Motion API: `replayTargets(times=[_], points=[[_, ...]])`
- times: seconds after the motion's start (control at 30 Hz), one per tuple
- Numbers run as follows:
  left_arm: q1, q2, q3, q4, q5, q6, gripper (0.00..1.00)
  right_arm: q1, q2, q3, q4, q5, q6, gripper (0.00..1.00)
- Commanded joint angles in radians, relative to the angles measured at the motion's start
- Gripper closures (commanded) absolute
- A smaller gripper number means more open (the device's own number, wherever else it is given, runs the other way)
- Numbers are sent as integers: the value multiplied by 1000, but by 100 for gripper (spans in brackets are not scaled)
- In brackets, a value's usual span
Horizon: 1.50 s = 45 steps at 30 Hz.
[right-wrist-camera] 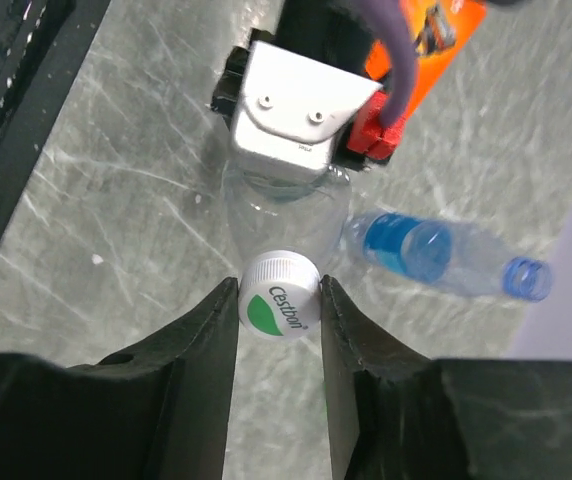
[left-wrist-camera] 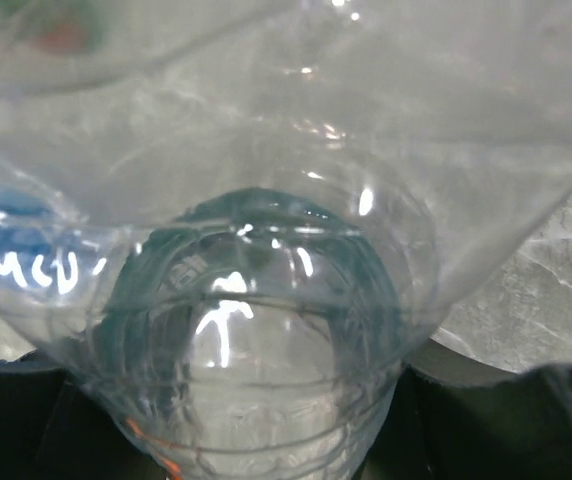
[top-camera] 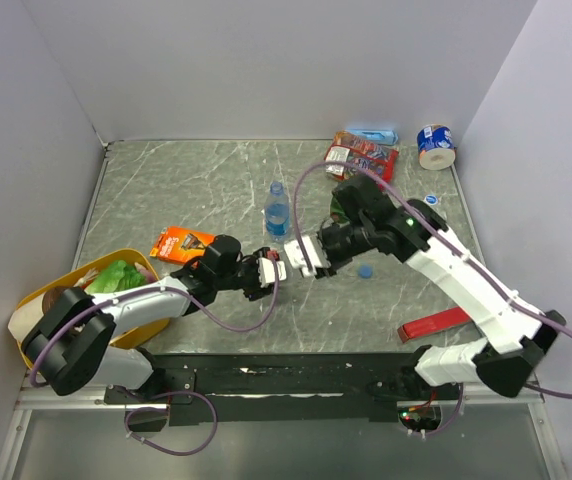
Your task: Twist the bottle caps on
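My right gripper (right-wrist-camera: 279, 292) was clamped on the green-and-white cap (right-wrist-camera: 278, 300) at the mouth of the clear bottle (right-wrist-camera: 286, 212), which my left gripper (top-camera: 268, 268) held tight.

a clear bottle (left-wrist-camera: 266, 200) fills nearly the whole frame, so close that its plastic blurs. at lower centre its round ribbed section bulges toward the camera, tinted teal and streaked with white glints. the blue of another bottle shows through with white glints at the left edge. the grey veined surface (left-wrist-camera: 546, 300) appears at the right. dark fingers (left-wrist-camera: 6, 420) of the left hand (left-wrist-camera: 256, 440) sit in the lower corners, flanking the bottle.
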Motion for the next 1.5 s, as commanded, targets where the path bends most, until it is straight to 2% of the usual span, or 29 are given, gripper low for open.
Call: replayTargets(times=[0.0, 0.07, 0.1, 0.17, 0.2, 0.23, 0.33, 0.37, 0.43, 0.5, 0.6, 0.7, 0.73, 0.77, 0.83, 0.87, 0.93, 0.97, 1.0, 1.03, 1.07, 1.1, 1.17, 1.23, 1.3, 1.47], points=[[5, 23, 86, 132, -142, -135, 99, -34, 143, 135, 5, -26, 341, 100], [0, 31, 120, 133, -213, -202, 99, -57, 211, 254, -10, -72, 480, 100], [-1, 38, 149, 136, -317, -221, 99, -64, 287, 302, -19, -78, 628, 100], [-9, 52, 177, 133, -420, -249, 99, -90, 378, 467, -80, -123, 772, 100], [-12, 69, 203, 130, -451, -255, 99, -129, 474, 526, -100, -143, 933, 100], [-12, 78, 214, 127, -555, -259, 99, -149, 498, 556, -88, -199, 1012, 100], [-15, 118, 241, 125, -669, -237, 99, -178, 507, 472, 10, -206, 1230, 100], [-15, 129, 249, 115, -689, -236, 99, -184, 535, 456, 10, -280, 1315, 100], [-15, 159, 278, 95, -744, -229, 99, -204, 541, 386, 60, -342, 1402, 100], [-14, 170, 295, 64, -761, -223, 99, -221, 558, 384, 73, -393, 1436, 100], [-9, 135, 277, 39, -734, -200, 99, -256, 534, 432, 106, -431, 1411, 100], [-6, 80, 231, 17, -650, -197, 99, -270, 489, 510, 120, -472, 1356, 100], [-3, 68, 219, 6, -614, -195, 99, -276, 475, 562, 111, -482, 1332, 97], [-3, 54, 196, -8, -535, -194, 99, -281, 452, 588, 102, -494, 1254, 77], [0, 9, 171, -42, -464, -186, 99, -293, 426, 648, 33, -508, 1156, 57], [2, -17, 151, -54, -420, -183, 99, -305, 393, 660, -1, -509, 1009, 46], [6, -40, 134, -97, -272, -163, 99, -311, 342, 615, -56, -470, 846, 40], [12, -54, 125, -108, -229, -163, 99, -313, 266, 570, -65, -444, 689, 36], [25, -55, 128, -129, -132, -160, 99, -313, 221, 518, -59, -428, 611, 35], [48, -55, 129, -149, -102, -158, 99, -315, 140, 413, -61, -393, 444, 34], [57, -46, 139, -160, -82, -155, 99, -308, 101, 365, -53, -373, 383, 33], [66, -41, 145, -171, -50, -128, 99, -305, 66, 279, -27, -349, 353, 32], [81, -32, 151, -175, -30, -94, 99, -305, -2, 220, 30, -281, 318, 31], [91, -32, 153, -166, -10, -34, 99, -304, -17, 192, -1, -250, 237, 31], [97, -29, 159, -160, 9, 9, 99, -305, -13, 176, -13, -230, 226, 31], [100, -21, 180, -148, 44, 27, 99, -305, 3, 119, 59, -249, 325, 30]])
